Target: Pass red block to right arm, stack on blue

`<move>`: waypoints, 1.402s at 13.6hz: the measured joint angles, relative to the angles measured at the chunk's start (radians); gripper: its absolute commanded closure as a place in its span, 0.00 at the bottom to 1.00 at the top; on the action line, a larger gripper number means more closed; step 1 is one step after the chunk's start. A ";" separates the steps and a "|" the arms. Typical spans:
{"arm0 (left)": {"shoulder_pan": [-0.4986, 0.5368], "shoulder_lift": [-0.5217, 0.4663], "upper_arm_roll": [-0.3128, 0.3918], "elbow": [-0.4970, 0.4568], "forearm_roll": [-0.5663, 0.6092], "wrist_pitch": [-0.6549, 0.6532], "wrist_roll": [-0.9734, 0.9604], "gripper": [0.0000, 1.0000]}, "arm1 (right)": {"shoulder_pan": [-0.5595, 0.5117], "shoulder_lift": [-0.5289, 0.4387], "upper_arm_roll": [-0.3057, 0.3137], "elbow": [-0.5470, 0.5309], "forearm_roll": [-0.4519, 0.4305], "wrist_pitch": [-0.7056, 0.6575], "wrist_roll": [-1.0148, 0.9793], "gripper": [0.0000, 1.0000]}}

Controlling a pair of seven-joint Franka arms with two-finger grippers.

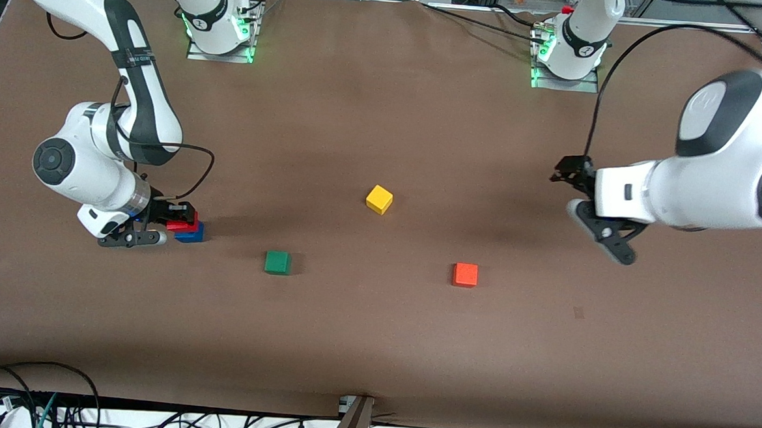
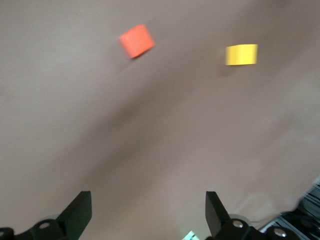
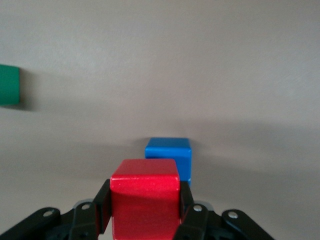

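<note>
My right gripper is shut on the red block at the right arm's end of the table. It holds the block up over the table, and I cannot tell whether it touches the blue cube. In the right wrist view the red block sits between the black fingers of the right gripper, with the blue cube on the table just past it. My left gripper is open and empty, up over the left arm's end of the table. It also shows in the left wrist view.
A green cube lies beside the blue cube toward the table's middle and shows in the right wrist view. A yellow cube lies mid-table. An orange cube lies nearer the front camera.
</note>
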 measured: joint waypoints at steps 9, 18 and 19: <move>-0.119 -0.365 0.350 -0.309 0.030 0.136 -0.192 0.00 | 0.001 -0.013 0.000 -0.086 -0.040 0.138 0.015 1.00; -0.118 -0.396 0.366 -0.366 0.030 0.160 -0.328 0.00 | 0.002 -0.013 0.000 -0.097 -0.041 0.165 0.017 1.00; -0.120 -0.397 0.363 -0.364 0.030 0.159 -0.329 0.00 | 0.002 -0.012 0.000 -0.098 -0.041 0.168 0.017 1.00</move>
